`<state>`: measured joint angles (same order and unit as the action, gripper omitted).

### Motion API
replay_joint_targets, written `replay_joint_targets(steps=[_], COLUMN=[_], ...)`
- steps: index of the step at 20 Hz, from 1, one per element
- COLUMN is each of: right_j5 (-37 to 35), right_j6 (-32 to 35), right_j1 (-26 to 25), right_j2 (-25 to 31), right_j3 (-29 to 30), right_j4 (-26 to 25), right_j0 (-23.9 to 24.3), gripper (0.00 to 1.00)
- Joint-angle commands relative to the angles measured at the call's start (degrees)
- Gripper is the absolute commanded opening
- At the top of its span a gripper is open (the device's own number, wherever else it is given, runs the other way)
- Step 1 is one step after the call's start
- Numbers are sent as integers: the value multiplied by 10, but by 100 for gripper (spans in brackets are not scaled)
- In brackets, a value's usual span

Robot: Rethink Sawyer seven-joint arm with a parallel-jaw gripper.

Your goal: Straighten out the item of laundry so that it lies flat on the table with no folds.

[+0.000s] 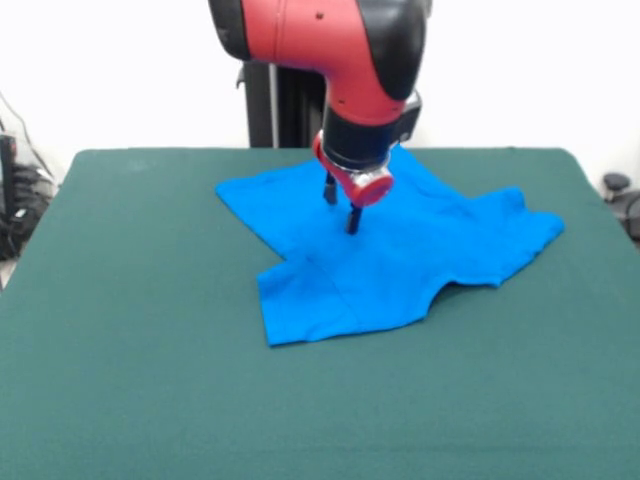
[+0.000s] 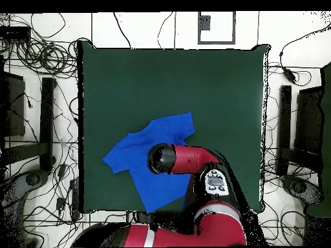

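The item of laundry point(image 1: 410, 255) is a bright blue T-shirt, spread on the far middle of the green table point(image 1: 150, 350) with a few shallow creases. Its back edge runs under the arm. My gripper point(image 1: 341, 206) hangs over the shirt's middle, open, with the two black fingers apart and nothing between them. The lower fingertip is at or just above the cloth. Seen from overhead, the shirt point(image 2: 132, 158) lies toward the table's point(image 2: 194, 84) bottom-left part, and the red wrist covers its centre and hides the gripper.
The red arm point(image 2: 194, 158) reaches in over the table's bottom edge in the overhead view. Loose cables point(image 2: 45, 58) and dark stands point(image 2: 46, 123) lie on the floor beside the table.
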<state>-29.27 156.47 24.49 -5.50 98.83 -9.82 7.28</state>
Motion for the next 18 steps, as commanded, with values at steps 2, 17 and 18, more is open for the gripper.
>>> replay_joint_targets(steps=[2,17,18], right_j5=[26,23,26], right_j6=[-67,-39,-36], right_j1=[-26,-18,-19], right_j2=[92,91,90], right_j3=[6,11,10], right_j4=[-35,-54,-56], right_j0=[16,13,12], gripper=[100,100,100])
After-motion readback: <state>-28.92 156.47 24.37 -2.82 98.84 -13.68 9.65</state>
